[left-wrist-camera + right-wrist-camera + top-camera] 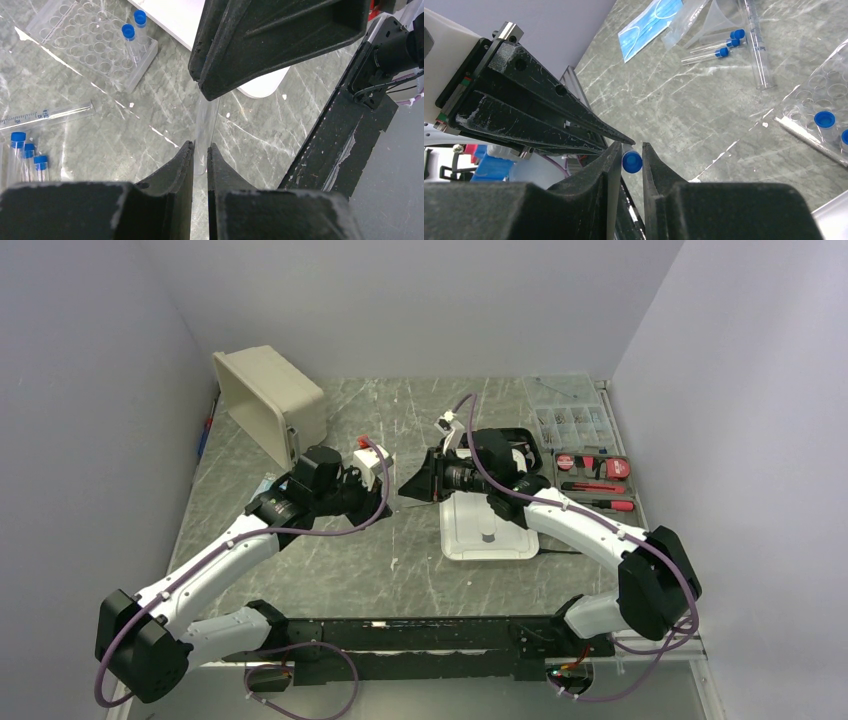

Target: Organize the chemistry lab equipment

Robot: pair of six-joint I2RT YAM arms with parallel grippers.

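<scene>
My two grippers meet tip to tip above the middle of the table, at one clear vial (206, 117) with a blue cap (632, 162). The left gripper (200, 150) (388, 490) is shut on the vial's clear body. The right gripper (630, 155) (406, 487) is closing on the capped end, its fingers on both sides of the cap. On the table below, a clear perforated rack (85, 47) holds two blue-capped vials (131, 37). Three more capped vials (27, 152) and a graduated clear tube (47, 116) lie loose nearby.
A white tray (460, 540) lies under the right arm. A beige bin (270, 400) stands tipped at the back left. The tool case (600, 480) and the parts box (570, 420) sit at the right. A blue mask packet (649, 27) and a clear funnel (719, 17) lie near the loose vials.
</scene>
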